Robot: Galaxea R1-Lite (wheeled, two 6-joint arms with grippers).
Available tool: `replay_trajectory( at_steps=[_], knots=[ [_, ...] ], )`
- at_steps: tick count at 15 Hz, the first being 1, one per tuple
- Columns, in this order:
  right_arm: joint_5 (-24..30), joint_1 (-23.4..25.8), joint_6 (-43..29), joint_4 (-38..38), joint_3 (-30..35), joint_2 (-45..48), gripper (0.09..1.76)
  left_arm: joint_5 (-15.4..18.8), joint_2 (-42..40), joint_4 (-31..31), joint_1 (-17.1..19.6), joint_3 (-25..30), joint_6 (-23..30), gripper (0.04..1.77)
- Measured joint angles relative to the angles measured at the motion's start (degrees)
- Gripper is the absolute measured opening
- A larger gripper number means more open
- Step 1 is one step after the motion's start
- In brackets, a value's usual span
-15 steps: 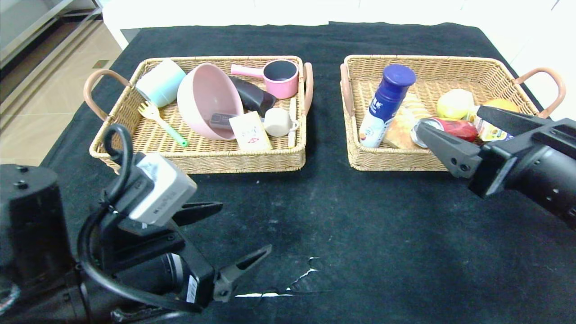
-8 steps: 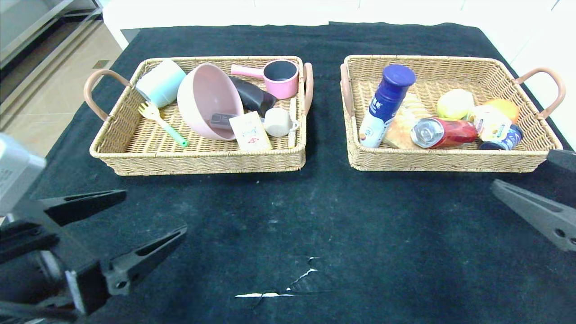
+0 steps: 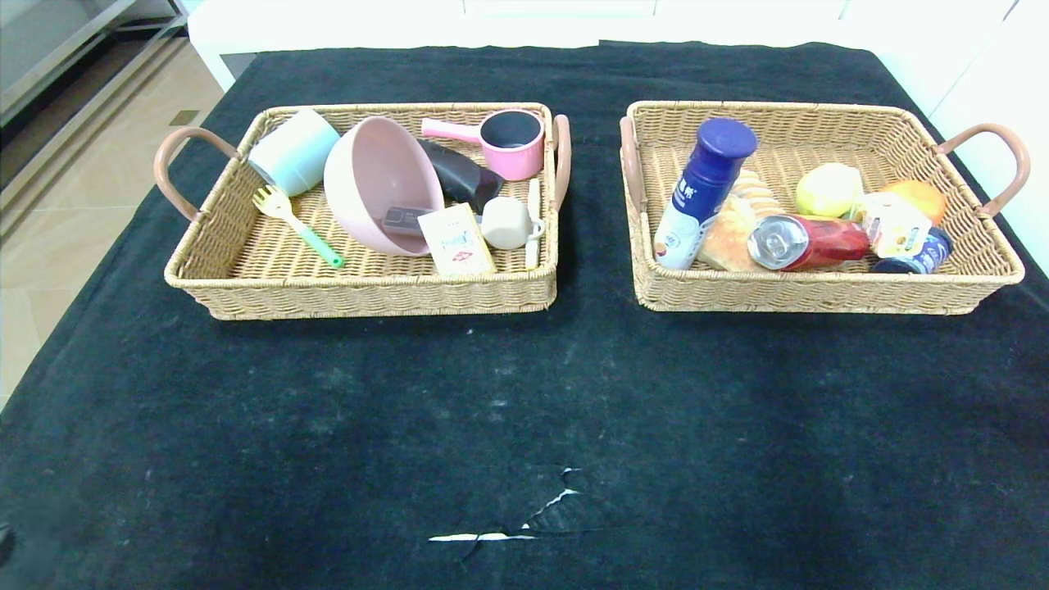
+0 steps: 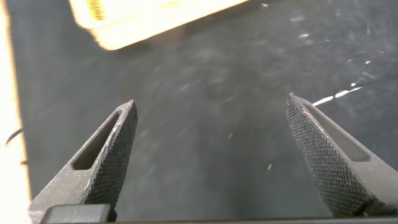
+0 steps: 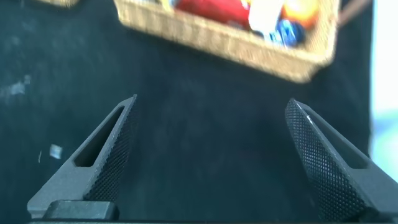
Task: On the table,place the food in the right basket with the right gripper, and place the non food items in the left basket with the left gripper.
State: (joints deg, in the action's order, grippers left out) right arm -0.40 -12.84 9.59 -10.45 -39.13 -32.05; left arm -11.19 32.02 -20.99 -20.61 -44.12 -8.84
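The left basket [image 3: 246, 266] holds non-food: a pink bowl [image 3: 379, 182], a mint cup [image 3: 292, 150], a pink pot [image 3: 510, 141], a yellow-green fork [image 3: 295, 223], a small box [image 3: 456, 239] and a white cup [image 3: 506, 222]. The right basket [image 3: 819, 291] holds food: a blue-capped bottle [image 3: 703, 188], bread [image 3: 732, 229], a red can [image 3: 807, 241], a yellow fruit [image 3: 828, 189], an orange [image 3: 918, 195]. It also shows in the right wrist view [image 5: 249, 53]. Neither gripper shows in the head view. My left gripper [image 4: 211, 112] is open and empty over bare cloth. My right gripper [image 5: 211, 109] is open and empty, short of the right basket.
The black cloth [image 3: 524, 393] covers the table, with a small tear showing white [image 3: 508, 528] near the front middle. The table's left edge drops to the floor [image 3: 49, 238]. A white counter [image 3: 524, 20] runs along the back.
Both arms have drawn back out of the head view, the left toward the lower left, the right toward the lower right. Both grippers stay open. The baskets' contents have not moved.
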Motion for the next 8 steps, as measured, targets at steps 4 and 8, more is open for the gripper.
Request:
replay_trajectory(
  at_steps=[4,8],
  knots=[
    [4.45,8.46,0.68,-11.24,-4.78,10.83,1.70,4.96,-7.44,-5.92,8.80,-3.62,-0.13,1.72],
    [4.86,11.08,0.66,-15.13,-4.17,17.83,1.70,12.12,-12.02,-11.78,14.56,-6.44,-0.13,1.72]
  ],
)
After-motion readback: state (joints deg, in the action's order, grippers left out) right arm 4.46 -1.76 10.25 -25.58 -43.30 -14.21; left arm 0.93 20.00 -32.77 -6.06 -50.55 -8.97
